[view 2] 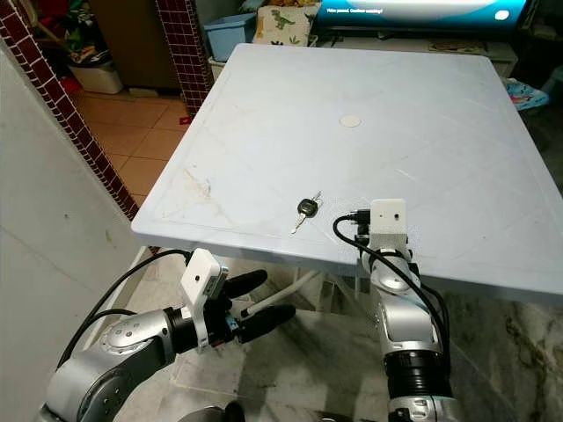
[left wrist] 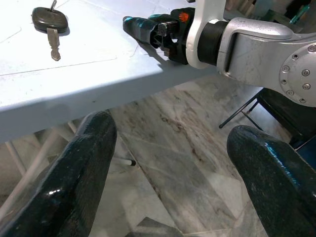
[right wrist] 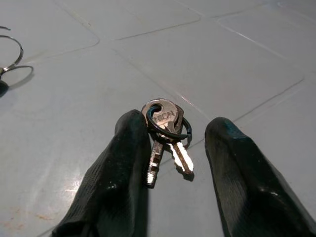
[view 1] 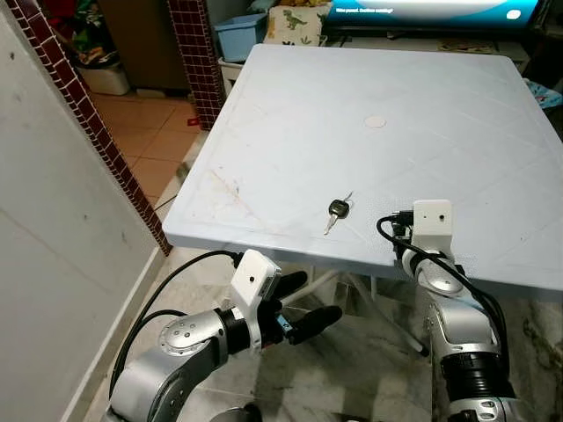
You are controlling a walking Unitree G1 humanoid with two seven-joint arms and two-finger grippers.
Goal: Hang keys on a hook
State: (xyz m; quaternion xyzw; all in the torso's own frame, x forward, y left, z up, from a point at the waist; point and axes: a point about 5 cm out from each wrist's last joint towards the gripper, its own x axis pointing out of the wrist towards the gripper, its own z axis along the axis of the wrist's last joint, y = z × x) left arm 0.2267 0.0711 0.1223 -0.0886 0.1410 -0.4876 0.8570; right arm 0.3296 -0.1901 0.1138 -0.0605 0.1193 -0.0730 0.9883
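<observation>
On table (view 1: pixel 290 114), right hand (right wrist: pixel 173 148) straddling keys (right wrist: pixel 165 131)

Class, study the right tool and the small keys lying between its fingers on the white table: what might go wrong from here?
1. The small keys lie flat on the table; the right tool, open around them, may pinch only the ring, or slide them.
2. They sit near the table edge, so a nudge might push them off.
3. The black-headed key lies nearby and might be confused with them.
</observation>
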